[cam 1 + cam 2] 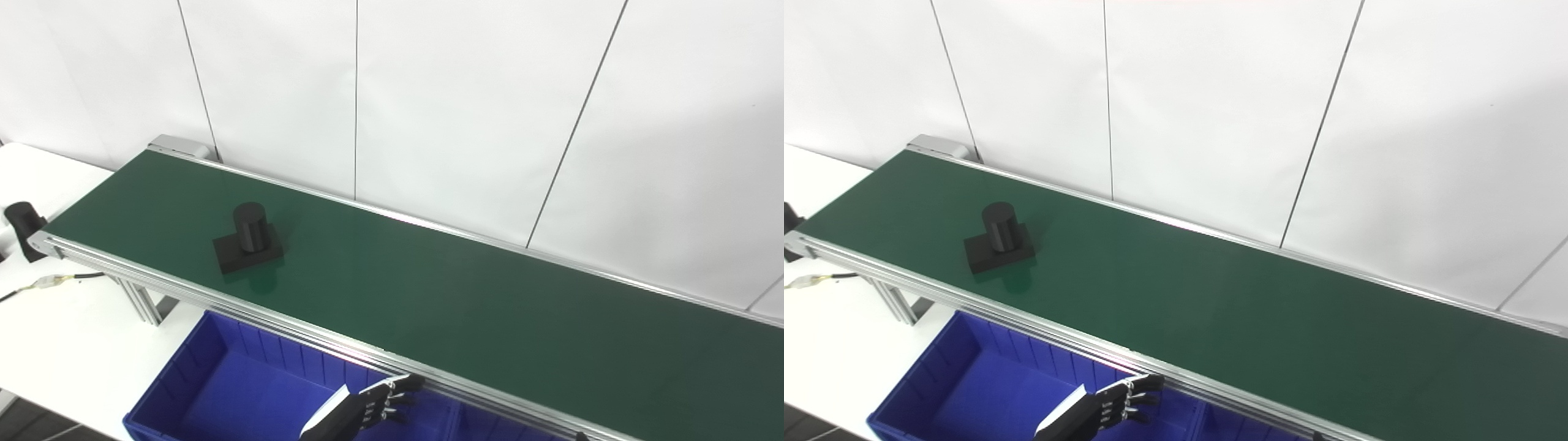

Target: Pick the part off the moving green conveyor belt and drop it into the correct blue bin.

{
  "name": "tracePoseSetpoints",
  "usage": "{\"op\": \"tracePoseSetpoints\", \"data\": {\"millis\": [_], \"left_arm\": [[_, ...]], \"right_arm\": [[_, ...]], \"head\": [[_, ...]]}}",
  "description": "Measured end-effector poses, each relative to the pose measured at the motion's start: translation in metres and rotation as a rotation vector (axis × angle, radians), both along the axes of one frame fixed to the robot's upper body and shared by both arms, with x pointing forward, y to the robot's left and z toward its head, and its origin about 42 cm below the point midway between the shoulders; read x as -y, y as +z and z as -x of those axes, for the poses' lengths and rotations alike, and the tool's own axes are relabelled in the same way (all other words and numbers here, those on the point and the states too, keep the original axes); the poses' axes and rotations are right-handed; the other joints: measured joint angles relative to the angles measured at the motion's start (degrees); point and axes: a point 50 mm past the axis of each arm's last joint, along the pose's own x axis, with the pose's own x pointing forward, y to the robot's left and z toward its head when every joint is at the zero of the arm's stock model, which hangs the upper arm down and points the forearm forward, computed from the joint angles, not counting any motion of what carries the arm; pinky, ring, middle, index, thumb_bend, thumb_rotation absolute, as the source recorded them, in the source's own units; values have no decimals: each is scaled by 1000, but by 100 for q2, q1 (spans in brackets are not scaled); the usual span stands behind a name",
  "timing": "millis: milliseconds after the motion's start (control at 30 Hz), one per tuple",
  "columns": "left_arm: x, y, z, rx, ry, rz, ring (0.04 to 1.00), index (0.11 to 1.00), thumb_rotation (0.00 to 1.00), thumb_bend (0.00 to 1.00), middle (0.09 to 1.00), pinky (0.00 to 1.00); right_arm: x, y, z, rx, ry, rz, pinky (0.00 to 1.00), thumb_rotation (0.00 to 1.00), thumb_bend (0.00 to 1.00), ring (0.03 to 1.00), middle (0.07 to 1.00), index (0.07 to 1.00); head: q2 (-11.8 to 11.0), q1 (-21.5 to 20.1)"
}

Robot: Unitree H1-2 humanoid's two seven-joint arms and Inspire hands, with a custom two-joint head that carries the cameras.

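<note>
On the long dark green conveyor belt (429, 294), toward its left end, you can see the black part (248, 240). It is a flat square block with a short round post standing straight up on top. It sits flat on the belt, closer to the near rail than the far one, and nothing is touching it.

Below the belt's near silver metal rail (257, 306) you have the deep blue plastic bin (202, 380), with ribbed walls inside. It sits on the white table (73, 331). Just to its right you can see a sliver of a second blue bin (484, 425) (most of it is cut off by the bottom edge, so you cannot see what is in it).

Your left hand (373, 404) comes up from the bottom edge, over the right side of the big blue bin and just below the rail. It is black, with its fingers (401, 384) spread a little and pointing right. It holds nothing, and it is well apart from the part.

Your right hand is almost out of sight. Only a tiny dark tip shows at the bottom edge in the left eye view, so you cannot tell how its fingers are.

At the far left, a small black knob (23, 220) sits beside the belt's end, and a thin cable with a pale plug (52, 282) lies on the table.
</note>
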Motion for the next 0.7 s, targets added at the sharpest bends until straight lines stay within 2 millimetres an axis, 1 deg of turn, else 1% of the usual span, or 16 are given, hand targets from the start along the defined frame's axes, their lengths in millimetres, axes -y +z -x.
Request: {"op": "tracePoseSetpoints", "data": {"millis": [200, 367, 467, 700], "left_arm": [[1, 0, 0, 1, 0, -2, 857, 879, 68, 943, 901, 759], [1, 0, 0, 1, 2, -2, 857, 877, 62, 940, 901, 760], [1, 0, 0, 3, 3, -1, 857, 875, 68, 942, 898, 764], [1, 0, 0, 4, 3, -1, 858, 874, 79, 945, 897, 764]], "right_arm": [[1, 0, 2, -3, -4, 6, 892, 105, 801, 955, 981, 1000], [2, 0, 2, -3, -2, 11, 903, 122, 803, 964, 988, 1000], [1, 0, 2, -4, 0, -3, 916, 151, 796, 976, 996, 1000], [0, 0, 1, -3, 9, -11, 895, 208, 819, 972, 993, 1000]], "head": [[26, -17], [18, -26], [18, -35], [18, -62]]}}
